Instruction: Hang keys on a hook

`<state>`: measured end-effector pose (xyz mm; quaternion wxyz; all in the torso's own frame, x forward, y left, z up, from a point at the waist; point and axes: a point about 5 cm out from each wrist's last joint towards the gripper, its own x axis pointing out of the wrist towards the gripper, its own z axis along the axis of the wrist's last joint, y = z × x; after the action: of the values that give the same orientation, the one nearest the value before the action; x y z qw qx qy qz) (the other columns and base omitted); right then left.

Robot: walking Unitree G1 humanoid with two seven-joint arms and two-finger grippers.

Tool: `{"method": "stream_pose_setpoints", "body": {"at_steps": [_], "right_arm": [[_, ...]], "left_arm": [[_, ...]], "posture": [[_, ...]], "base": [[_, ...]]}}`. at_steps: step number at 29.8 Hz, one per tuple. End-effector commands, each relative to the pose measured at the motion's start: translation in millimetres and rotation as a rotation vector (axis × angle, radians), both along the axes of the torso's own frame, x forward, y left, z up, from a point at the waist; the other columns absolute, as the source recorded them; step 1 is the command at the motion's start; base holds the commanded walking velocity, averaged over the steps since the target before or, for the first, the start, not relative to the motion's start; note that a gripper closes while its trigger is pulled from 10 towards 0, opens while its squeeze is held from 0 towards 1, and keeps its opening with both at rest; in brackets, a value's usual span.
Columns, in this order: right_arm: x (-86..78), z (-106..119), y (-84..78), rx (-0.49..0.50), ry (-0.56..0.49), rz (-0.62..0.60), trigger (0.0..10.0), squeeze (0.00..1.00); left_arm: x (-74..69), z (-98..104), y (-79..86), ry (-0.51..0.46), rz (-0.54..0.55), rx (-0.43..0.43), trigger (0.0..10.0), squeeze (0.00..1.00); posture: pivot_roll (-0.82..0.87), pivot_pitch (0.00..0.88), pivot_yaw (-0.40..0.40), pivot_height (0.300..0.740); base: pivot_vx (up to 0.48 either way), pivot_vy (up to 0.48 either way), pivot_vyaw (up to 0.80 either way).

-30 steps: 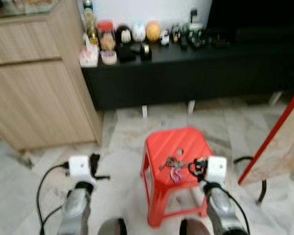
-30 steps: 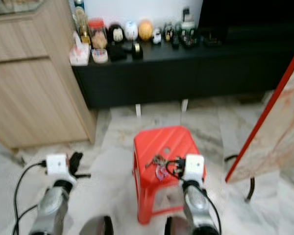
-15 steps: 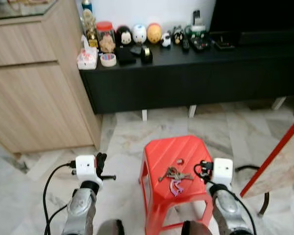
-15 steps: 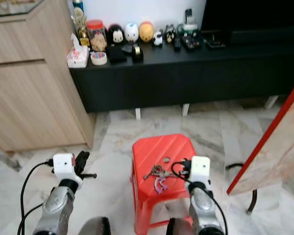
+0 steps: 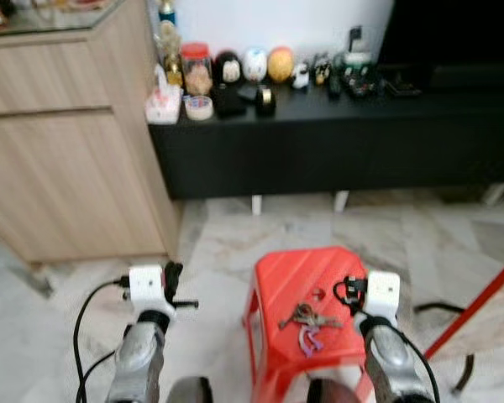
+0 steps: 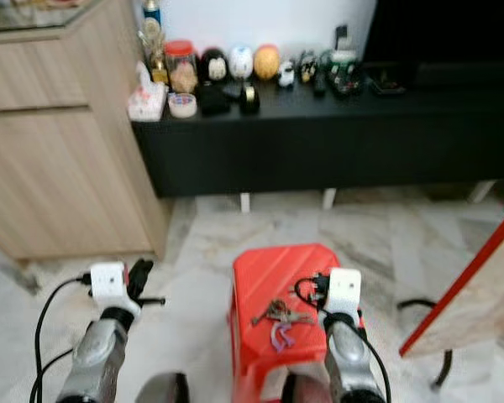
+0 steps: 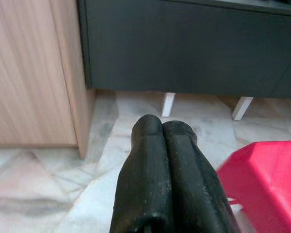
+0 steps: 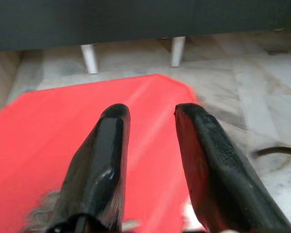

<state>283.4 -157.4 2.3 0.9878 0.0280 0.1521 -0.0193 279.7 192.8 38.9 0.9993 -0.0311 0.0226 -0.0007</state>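
Closest to me, my right gripper (image 8: pixel 150 121) hangs over the red stool (image 5: pixel 286 277) with its fingers spread apart and nothing between them — the keys (image 5: pixel 308 317) lie on the stool top just beside it. My left gripper (image 7: pixel 163 128) is off to the stool's side above the marble floor (image 5: pixel 218 243), fingers pressed together, empty. Farther back there's a wooden cabinet (image 5: pixel 59 143) and a black console (image 5: pixel 336 134) lined with small ornaments.
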Motion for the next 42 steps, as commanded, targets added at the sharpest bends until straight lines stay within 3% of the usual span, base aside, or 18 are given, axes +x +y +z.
{"method": "stream_pose_setpoints", "body": {"at_steps": [1, 12, 35, 42], "right_arm": [[-1.8, -3, -1.5, 0.002, 0.024, 0.007, 10.0, 0.00], [-0.4, -7, -5.7, -0.019, 0.087, 0.054, 10.0, 0.00], [-2.2, -9, -0.1, -0.012, 0.099, 0.081, 10.0, 0.00], [-5.3, -16, -1.3, -0.045, 0.167, 0.128, 10.0, 0.00]], "left_arm": [[-1.2, -2, 1.6, 0.009, 0.015, -0.010, 10.0, 0.00], [-1.9, -3, 0.6, 0.014, 0.004, -0.002, 10.0, 0.00], [-2.0, -3, -0.8, 0.015, -0.009, 0.002, 10.0, 0.00], [-2.6, -4, 0.0, 0.020, -0.008, 0.004, 10.0, 0.00]], "posture": [[0.01, 0.039, -0.002, 0.613], [0.01, 0.040, -0.005, 0.613], [0.01, 0.033, -0.001, 0.613], [0.01, 0.039, -0.001, 0.613]], "base": [[0.000, 0.000, 0.00], [0.000, 0.000, 0.00], [0.296, 0.000, 0.00], [0.000, 0.000, 0.00]]}}
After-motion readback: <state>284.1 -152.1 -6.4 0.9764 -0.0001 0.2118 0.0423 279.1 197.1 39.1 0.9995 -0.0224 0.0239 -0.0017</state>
